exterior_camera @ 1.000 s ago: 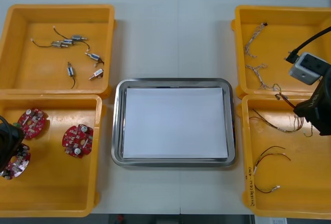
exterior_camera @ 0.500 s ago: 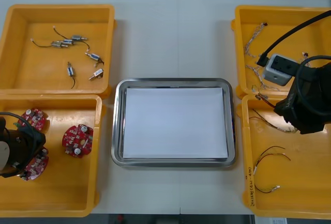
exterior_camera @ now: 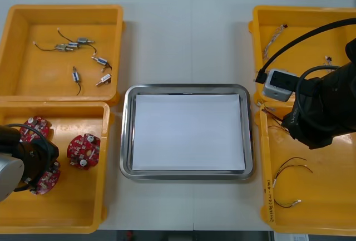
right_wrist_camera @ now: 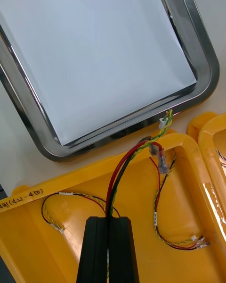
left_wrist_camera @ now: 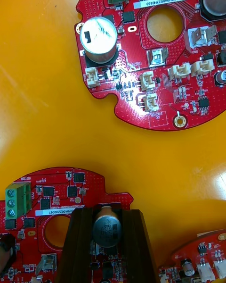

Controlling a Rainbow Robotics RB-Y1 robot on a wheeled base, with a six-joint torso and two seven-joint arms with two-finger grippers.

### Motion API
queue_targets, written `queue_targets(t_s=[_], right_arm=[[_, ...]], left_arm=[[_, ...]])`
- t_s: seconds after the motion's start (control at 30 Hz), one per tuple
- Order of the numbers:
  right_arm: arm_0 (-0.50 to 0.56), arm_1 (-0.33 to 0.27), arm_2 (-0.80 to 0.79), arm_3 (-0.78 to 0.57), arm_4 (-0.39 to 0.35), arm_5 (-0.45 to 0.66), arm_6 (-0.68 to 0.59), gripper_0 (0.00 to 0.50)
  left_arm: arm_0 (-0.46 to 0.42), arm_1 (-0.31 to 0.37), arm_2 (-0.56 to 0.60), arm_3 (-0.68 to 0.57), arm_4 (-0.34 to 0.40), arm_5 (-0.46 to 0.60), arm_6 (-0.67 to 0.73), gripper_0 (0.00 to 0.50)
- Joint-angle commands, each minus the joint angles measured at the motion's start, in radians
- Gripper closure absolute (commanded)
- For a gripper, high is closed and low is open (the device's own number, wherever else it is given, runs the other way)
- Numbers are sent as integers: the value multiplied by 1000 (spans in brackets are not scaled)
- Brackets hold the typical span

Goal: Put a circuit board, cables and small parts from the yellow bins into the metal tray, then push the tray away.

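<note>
Right tool is clenching a red and yellow cable above the yellow bin, metal tray lying just beyond it; left tool is gripping a circuit board; pickup step, likely calling next for carrying both trayward and releasing.

From the front, the left arm at 8 o'clock covers part of a board, and the right arm at 3 o'clock hides much of the right bins. At the wrist, the left tool covers that board's right side; two other boards are cut by the edges. A cable vanishes between the right tool fingers; the tray is cropped.
</note>
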Motion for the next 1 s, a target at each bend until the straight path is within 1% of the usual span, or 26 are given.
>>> queue_targets(t_s=[0.03, 0.07, 0.1, 0.13, 0.17, 0.23, 0.43, 0.6, 0.7, 0.77, 0.8, 0.87, 1.0], right_arm=[[-39, -38, 21, -26, 8, 10, -26, 500], [-42, -38, 22, -26, 8, 13, -24, 500], [-42, -38, 27, -26, 10, 15, -26, 500], [-47, -40, 32, -26, 10, 16, -24, 500], [-50, -40, 38, -26, 11, 20, -26, 500], [-53, -40, 42, -26, 11, 20, -24, 500], [-53, -38, 42, -26, 7, 23, -23, 500], [-53, -38, 42, -26, 7, 26, -21, 500], [-53, -38, 42, -26, 8, 27, -23, 500], [-53, -38, 42, -26, 10, 32, -24, 500], [-53, -40, 42, -26, 10, 32, -24, 500], [-53, -40, 42, -26, 10, 35, -27, 500], [-53, -40, 42, -26, 10, 35, -29, 500]], left_arm=[[21, 35, -12, -25, -16, -11, 39, 468], [21, 35, -12, -25, -16, -11, 41, 360], [21, 35, -12, -25, -17, -11, 41, 275], [21, 35, -12, -25, -17, -11, 42, 162], [21, 35, -12, -25, -20, -13, 44, 76], [21, 35, -10, -25, -25, -11, 44, 0], [21, 36, -10, -25, -28, -13, 44, 0], [20, 49, 2, -24, -8, -11, 41, 0], [18, 67, 27, -27, 33, -10, 34, 0], [9, 87, 51, -27, 75, -3, 31, 0], [6, 90, 57, -25, 83, -2, 30, 0], [-10, 105, 79, -25, 113, 23, 28, 0], [-39, 128, 106, -27, 145, 72, 30, 0]])
